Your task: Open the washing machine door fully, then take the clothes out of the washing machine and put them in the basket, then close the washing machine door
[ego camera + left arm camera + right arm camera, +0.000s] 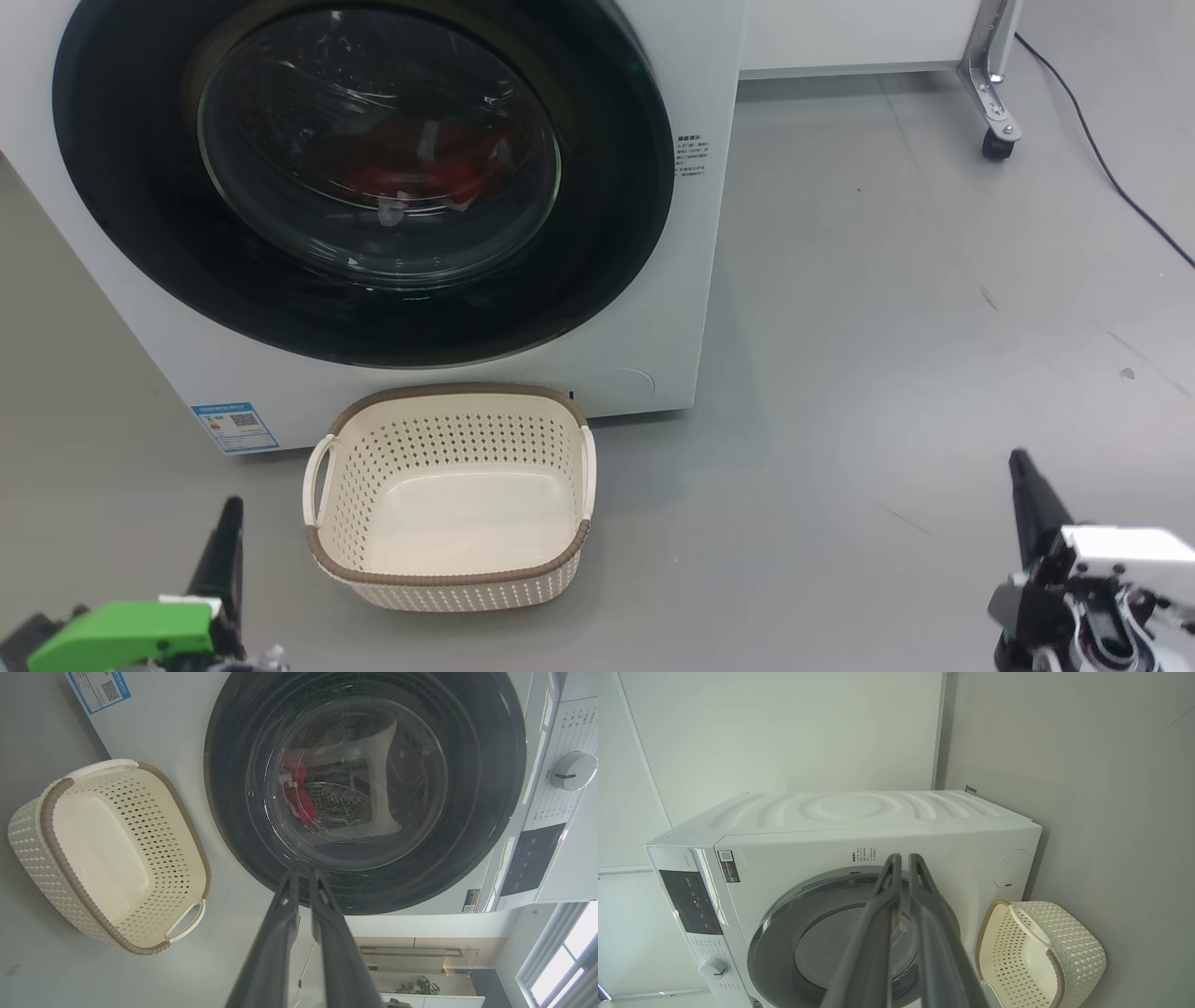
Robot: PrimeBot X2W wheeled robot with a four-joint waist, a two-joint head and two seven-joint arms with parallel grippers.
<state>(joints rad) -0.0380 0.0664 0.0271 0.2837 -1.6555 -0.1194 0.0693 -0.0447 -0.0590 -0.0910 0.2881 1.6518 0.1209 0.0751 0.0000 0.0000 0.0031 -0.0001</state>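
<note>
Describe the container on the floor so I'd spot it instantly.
Find the big white washing machine with its round black door. On the grey floor just below that door sits a basket. It alone is cream perforated plastic, with a brown rim and two handles.

A dark cable [1102,159] crosses the grey floor [887,373] near a castered metal leg [994,112].

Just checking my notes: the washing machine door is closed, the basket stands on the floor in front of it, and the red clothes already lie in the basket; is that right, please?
Not quite: the basket is empty. The head view shows the red clothes inside the washing machine, behind the glass of the closed washing machine door. The rest stands.
</note>
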